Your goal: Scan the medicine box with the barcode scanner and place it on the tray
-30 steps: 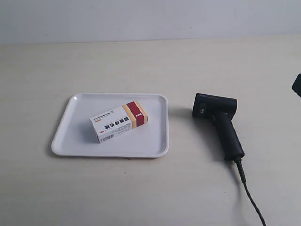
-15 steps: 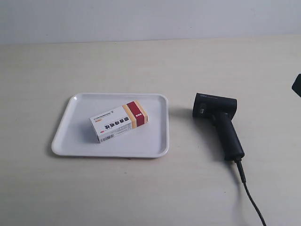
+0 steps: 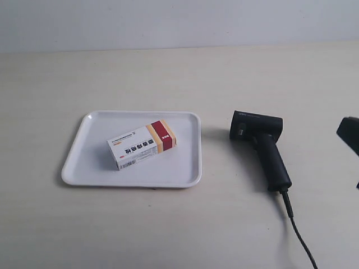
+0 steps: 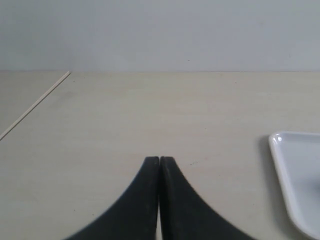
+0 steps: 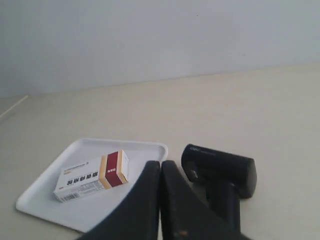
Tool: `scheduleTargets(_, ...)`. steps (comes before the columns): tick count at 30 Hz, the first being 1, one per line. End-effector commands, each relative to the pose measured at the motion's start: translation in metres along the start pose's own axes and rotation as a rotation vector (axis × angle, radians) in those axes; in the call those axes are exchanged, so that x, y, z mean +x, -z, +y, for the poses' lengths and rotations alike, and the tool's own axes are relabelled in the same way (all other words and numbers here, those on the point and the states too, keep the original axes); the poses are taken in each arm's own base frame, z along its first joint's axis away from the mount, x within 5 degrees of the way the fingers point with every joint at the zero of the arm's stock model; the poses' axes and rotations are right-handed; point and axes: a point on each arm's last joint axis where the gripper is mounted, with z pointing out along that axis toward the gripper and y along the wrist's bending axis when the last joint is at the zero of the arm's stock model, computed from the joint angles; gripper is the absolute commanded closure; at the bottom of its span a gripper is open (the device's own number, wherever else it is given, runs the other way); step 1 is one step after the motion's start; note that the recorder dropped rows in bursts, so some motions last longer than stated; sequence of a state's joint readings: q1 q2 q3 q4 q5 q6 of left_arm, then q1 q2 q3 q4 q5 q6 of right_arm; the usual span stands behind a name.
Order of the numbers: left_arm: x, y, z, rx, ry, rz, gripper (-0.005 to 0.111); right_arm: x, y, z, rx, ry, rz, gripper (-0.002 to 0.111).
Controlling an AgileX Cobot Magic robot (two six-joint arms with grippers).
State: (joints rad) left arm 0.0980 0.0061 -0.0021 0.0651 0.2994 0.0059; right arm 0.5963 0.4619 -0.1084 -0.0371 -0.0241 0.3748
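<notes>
Both tools are pressed fully closed, fingers touching and gripping nothing. The left tool (image 4: 159, 162) hangs over bare desk (image 4: 150, 110), with a corner of the tray (image 4: 295, 170) off to one side. The right tool (image 5: 161, 167) hovers above the barcode scanner (image 3: 261, 145), not touching it. The scanner lies flat on the desk just beside the tray. The medicine box (image 3: 142, 144) rests inside the tray, angled, near its middle.
</notes>
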Motion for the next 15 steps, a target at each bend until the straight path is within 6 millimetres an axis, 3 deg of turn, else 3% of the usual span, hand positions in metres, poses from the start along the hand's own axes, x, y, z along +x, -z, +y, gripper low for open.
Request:
scheduleTargets(1,0.001,0.0,0.0,-0.003,0.005,0.001,0.104,0.022,0.001,-0.01,0.016,0.022,-0.034,0.108)
scheduleTargets(10,0.001,0.0,0.0,-0.003,0.005,0.001,0.104,0.024,0.001,-0.011,0.019,0.024,-0.022,0.108)
scheduleTargets(15,0.001,0.0,0.0,-0.003,0.005,0.001,0.104,0.015,0.013,-0.013,0.044,0.01,-0.152,0.108)
